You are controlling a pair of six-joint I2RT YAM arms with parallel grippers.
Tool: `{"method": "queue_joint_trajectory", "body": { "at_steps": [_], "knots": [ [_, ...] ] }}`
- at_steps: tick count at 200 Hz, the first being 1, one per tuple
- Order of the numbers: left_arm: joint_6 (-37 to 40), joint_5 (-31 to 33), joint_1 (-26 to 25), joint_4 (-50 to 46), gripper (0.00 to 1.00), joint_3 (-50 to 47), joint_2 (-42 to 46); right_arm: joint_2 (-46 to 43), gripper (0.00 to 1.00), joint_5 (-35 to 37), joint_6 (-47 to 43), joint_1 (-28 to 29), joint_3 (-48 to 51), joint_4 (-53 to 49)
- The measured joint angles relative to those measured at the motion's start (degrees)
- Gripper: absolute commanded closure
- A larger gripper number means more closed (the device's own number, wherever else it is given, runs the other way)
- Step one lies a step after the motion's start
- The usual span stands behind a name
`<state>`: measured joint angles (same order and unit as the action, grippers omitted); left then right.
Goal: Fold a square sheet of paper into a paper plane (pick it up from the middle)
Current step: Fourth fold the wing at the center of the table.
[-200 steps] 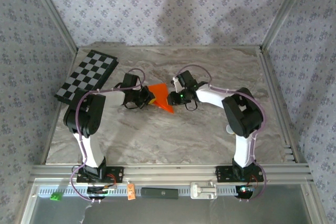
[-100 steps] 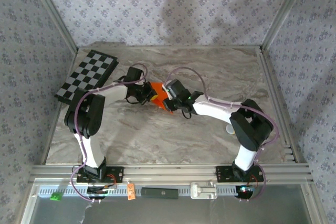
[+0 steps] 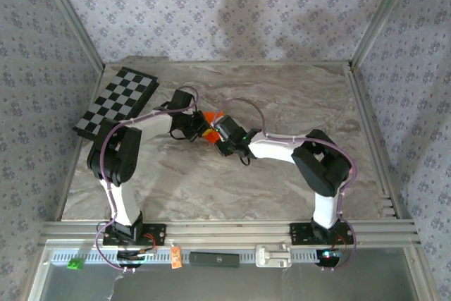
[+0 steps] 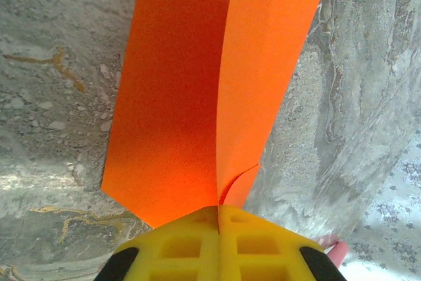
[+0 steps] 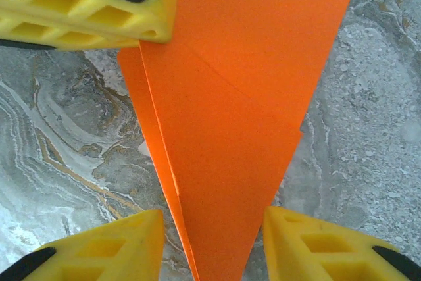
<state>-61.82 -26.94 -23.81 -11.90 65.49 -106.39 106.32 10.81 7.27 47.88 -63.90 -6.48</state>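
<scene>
Your marbled desk carries the black-and-white checkerboard at its far left corner. It lies well apart from the work. Both arms reach toward the middle of the desk. The left arm bends in from the left and the right arm sweeps in from the right, so the two wrists meet nose to nose.

Between them sits the square sheet of paper, bright orange and already creased into a long pointed shape with folded flaps. It lies just above or on the desk near its centre.

Your left pincer is clenched on one end of the sheet, its yellow fingers pressed together with the paper's fold running out from between them. Your right pincer is released. Its two yellow fingers stand apart on either side of the sheet's narrow tip, and whether they touch it you cannot tell.
</scene>
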Motion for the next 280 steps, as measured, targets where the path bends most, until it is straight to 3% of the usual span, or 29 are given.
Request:
{"method": "queue_joint_trajectory", "body": {
  "at_steps": [142,184,209,243,280],
  "knots": [
    [-1.51,0.0,0.0,-0.2,0.93,0.09,0.66,1.09,0.76,-0.85,-0.02,-1.03,0.0,0.74],
    [-1.7,-0.02,0.26,-0.72,0.83,0.09,1.38,1.16,0.83,-1.86,-1.66,-1.4,-0.04,0.76],
    [-1.49,0.2,2.51,-0.92,0.74,-0.59,4.17,1.16,0.84,-4.35,-2.67,-1.97,-0.04,0.87],
    [-1.29,1.18,8.02,0.57,0.72,-5.31,11.45,1.16,0.89,-9.44,-3.82,-3.45,0.0,1.62],
    [-2.12,0.11,7.21,5.73,0.72,-11.21,13.11,1.16,0.89,-15.47,-3.82,-5.09,0.83,3.54]
  ]
}}
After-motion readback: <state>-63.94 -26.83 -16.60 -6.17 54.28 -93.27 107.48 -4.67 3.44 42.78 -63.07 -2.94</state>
